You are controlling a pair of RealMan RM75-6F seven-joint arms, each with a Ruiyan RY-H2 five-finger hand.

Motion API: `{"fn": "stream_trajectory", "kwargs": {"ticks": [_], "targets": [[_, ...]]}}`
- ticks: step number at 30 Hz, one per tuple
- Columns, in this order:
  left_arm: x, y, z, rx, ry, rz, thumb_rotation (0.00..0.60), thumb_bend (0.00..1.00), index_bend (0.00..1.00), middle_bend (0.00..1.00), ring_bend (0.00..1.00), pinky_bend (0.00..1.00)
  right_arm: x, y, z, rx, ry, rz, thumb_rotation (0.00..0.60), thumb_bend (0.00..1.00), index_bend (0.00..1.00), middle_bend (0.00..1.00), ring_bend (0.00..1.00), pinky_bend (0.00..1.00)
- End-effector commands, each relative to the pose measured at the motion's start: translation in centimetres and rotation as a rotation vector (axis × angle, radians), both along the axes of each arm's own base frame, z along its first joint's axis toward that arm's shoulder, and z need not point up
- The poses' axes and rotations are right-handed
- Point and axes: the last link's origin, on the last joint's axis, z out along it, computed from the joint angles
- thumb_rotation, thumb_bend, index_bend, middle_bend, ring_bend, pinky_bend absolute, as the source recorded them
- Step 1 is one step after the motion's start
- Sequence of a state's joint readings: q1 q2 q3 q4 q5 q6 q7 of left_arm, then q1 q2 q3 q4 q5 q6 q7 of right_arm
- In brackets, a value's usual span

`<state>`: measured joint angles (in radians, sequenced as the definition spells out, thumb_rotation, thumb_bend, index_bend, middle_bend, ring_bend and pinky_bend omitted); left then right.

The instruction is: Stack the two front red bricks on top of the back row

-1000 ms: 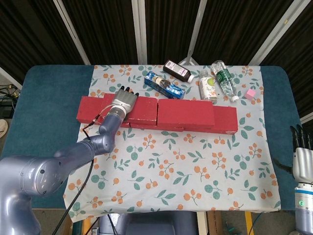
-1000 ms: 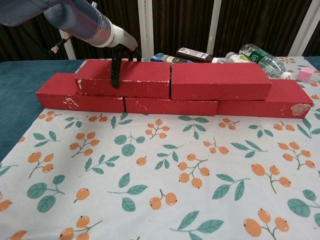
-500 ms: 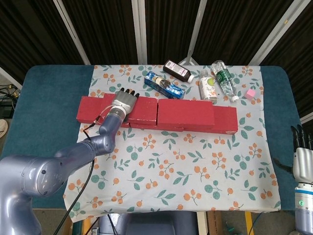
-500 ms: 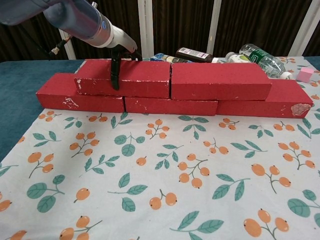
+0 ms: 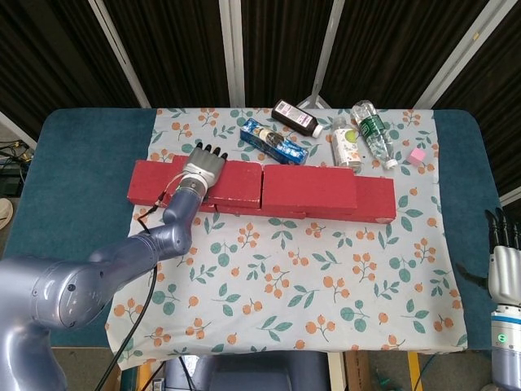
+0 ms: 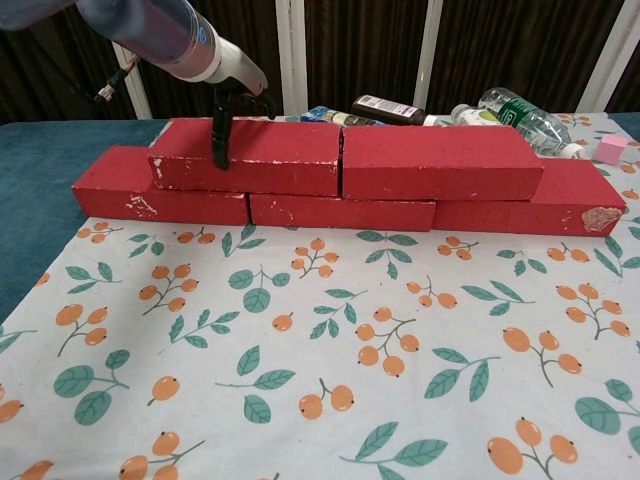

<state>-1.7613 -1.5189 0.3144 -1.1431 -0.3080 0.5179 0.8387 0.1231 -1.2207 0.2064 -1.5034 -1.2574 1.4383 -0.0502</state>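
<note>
1. Red bricks form a low wall across the floral cloth: a back row of three lies end to end on the table, and two more sit on top, all with long axes running left to right.
2. On top, the left brick and the right brick meet end to end with a thin seam between them, so judging by how they lie, both front bricks are already up on the row.
3. Over the left brick's left part sits the left hand. Its fingers reach over the brick's far edge, side by side and only slightly fanned. In the chest view a dark thumb hangs down the brick's near face.
4. So the brick lies directly under the palm, straddled across its short width, front face to back edge. The hand is not squeezing it but letting go, open and rising slightly.
5. The release turns on that crosswise straddle: lifting clear means going straight up, since a sideways pull would drag the brick along its long axis against its neighbour.
6. Well apart at the table's right edge, the right hand points upward with fingers close together and holds nothing. The left is far nearer the bricks.
</note>
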Motion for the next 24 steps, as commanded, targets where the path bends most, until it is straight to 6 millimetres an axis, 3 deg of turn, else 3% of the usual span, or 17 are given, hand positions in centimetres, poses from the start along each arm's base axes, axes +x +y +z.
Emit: {"fn": "stream_trajectory", "kwargs": {"ticks": [1, 9, 12, 19, 24], "targets": [[0.5, 0.0, 0.9, 0.021, -0.001, -0.002, 0.6, 0.0, 0.0, 0.0, 0.0, 0.04, 0.0, 0.0, 0.0, 0.0, 0.0, -0.001, 0.6, 0.2, 0.04, 0.01, 0.04, 0.0], [1.6, -0.6, 5.1, 0.082, -0.056, 0.011, 0.6, 0.0, 0.0, 0.0, 0.0, 0.05, 0.2, 0.1, 0.0, 0.002, -0.005, 0.005, 0.6, 0.2, 0.04, 0.01, 0.04, 0.0], [0.9, -2.1, 7.7, 0.121, -0.075, -0.02, 0.6, 0.0, 0.0, 0.0, 0.0, 0.08, 0.2, 0.1, 0.0, 0.004, 0.001, 0.014, 0.6, 0.2, 0.04, 0.01, 0.04, 0.0], [-6.6, -9.9, 13.1, 0.238, -0.13, -0.086, 0.6, 0.0, 0.0, 0.01, 0.0, 0.1, 0.2, 0.0, -0.3, 0.022, 0.032, 0.041, 0.6, 0.2, 0.04, 0.01, 0.04, 0.0], [-14.3, -17.4, 16.7, 0.352, -0.239, -0.038, 0.6, 0.0, 0.02, 0.01, 0.0, 0.1, 0.5, 0.0, -0.6, 0.046, 0.045, 0.071, 0.6, 0.2, 0.04, 0.01, 0.04, 0.0]]}}
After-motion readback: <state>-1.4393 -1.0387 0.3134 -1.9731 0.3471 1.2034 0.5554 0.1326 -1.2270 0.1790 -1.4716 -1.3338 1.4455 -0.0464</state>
